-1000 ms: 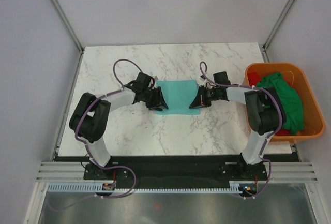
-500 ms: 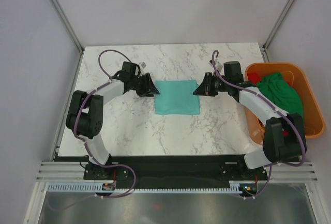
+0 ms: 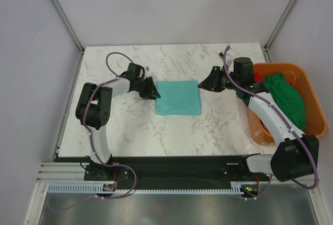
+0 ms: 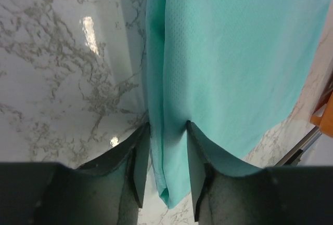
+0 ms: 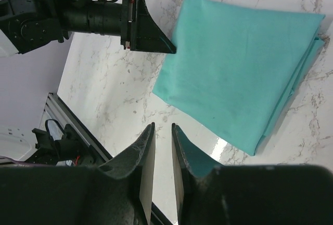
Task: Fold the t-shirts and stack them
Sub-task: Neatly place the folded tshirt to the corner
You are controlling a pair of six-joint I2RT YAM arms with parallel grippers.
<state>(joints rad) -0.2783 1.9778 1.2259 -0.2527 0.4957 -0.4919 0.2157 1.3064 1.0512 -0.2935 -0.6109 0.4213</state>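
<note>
- Top view: the folded soft light teal t-shirt (image 3: 178,97) lies flat as a neat rectangle in the middle of the white marble-patterned worktop (image 3: 125,131). My left pincer (image 3: 152,89) is at its left edge. My right pincer (image 3: 204,83) is just beside its far right corner. At the right side, the orange plastic tub (image 3: 278,66) holds a crumpled dark green t-shirt (image 3: 283,95) and a bit of red cloth (image 3: 257,75).
- Left wrist view: the left pincer (image 4: 167,126) is open. Its jaws stand on both sides of the doubled edge of the teal t-shirt (image 4: 234,53), and the cloth between them looks loose, not pinched.
- Right wrist view: the right pincer (image 5: 162,127) is open by a narrow gap with nothing in it. It hangs above bare worktop (image 5: 114,79), near the teal t-shirt (image 5: 239,64) but apart from it. Across the shirt I see the left pincer (image 5: 156,40) touching the opposite side.
</note>
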